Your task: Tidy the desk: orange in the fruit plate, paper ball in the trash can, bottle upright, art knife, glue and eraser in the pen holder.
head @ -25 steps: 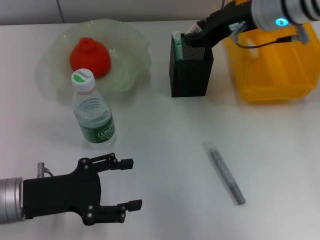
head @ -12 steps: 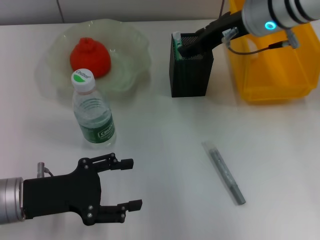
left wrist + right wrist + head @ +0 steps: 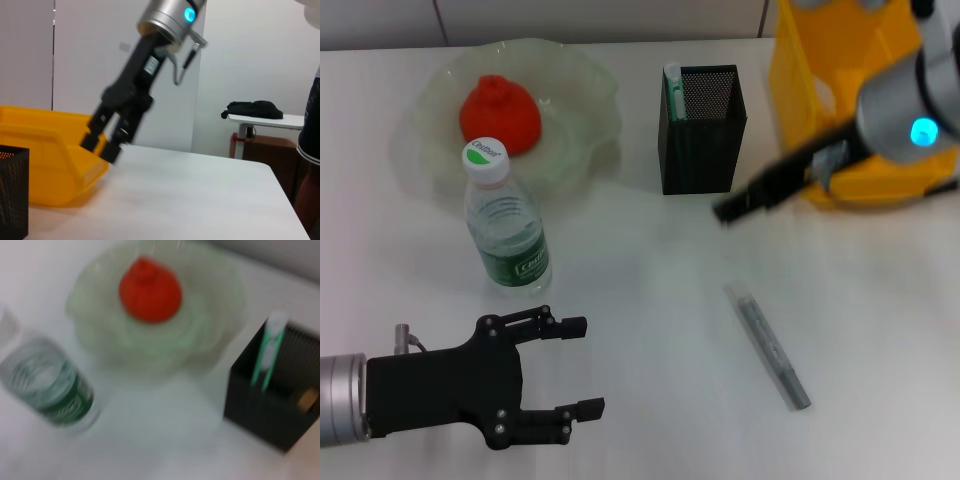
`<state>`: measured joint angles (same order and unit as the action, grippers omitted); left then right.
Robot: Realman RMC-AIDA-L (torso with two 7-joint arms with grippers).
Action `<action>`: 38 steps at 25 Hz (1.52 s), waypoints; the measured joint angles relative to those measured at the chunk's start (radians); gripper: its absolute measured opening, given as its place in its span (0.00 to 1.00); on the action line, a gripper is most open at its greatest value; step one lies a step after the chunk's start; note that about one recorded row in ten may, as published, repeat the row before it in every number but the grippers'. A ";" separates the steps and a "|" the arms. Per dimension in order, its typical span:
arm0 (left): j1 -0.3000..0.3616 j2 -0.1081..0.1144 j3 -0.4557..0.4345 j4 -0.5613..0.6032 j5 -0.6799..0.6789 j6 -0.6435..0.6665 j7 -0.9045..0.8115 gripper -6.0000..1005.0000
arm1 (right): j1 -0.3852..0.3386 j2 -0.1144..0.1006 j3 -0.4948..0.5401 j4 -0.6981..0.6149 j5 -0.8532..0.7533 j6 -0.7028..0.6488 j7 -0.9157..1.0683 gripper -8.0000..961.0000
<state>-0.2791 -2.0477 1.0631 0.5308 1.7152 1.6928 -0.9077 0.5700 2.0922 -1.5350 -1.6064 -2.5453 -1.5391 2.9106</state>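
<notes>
Glue [image 3: 769,346] x1 (on desk) | right gripper [image 3: 732,211] fingers parted, empty | left gripper [image 3: 578,366] spread

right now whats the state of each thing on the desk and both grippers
orange: in the fruit plate
bottle: upright, cap on
art knife: standing in the pen holder
eraser: inside the pen holder
glue: lying flat on the desk
trash can: upright
right gripper: above the desk, holding nothing
left gripper: open, empty

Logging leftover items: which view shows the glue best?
The head view: the glue lies whole on the desk, apart from the pen holder. Neither wrist view shows it.
</notes>
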 joint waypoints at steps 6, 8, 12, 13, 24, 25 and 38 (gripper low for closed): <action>-0.001 -0.006 -0.006 0.000 0.022 -0.004 0.000 0.81 | -0.015 0.000 -0.129 0.094 -0.009 0.014 0.039 0.86; -0.002 -0.006 -0.006 0.000 0.023 -0.005 0.000 0.81 | -0.015 0.000 -0.155 0.118 -0.010 0.023 0.042 0.86; -0.002 -0.007 -0.007 0.000 0.024 -0.005 0.000 0.81 | -0.013 0.000 -0.182 0.156 -0.011 0.043 0.045 0.85; -0.002 -0.007 -0.007 0.000 0.024 -0.005 0.000 0.81 | -0.013 0.000 -0.182 0.164 -0.011 0.047 0.045 0.85; -0.007 -0.008 -0.008 0.000 0.025 -0.006 0.000 0.81 | 0.035 0.000 -0.189 0.293 -0.012 0.088 0.045 0.74; -0.007 -0.008 -0.007 0.000 0.025 -0.005 0.000 0.81 | 0.035 0.000 -0.189 0.293 -0.012 0.088 0.045 0.71; -0.008 -0.009 -0.002 -0.002 0.024 -0.017 0.000 0.81 | 0.046 -0.002 -0.186 0.361 -0.009 0.127 0.012 0.16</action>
<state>-0.2869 -2.0567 1.0612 0.5290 1.7395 1.6760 -0.9081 0.6156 2.0899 -1.7215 -1.2459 -2.5539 -1.4124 2.9230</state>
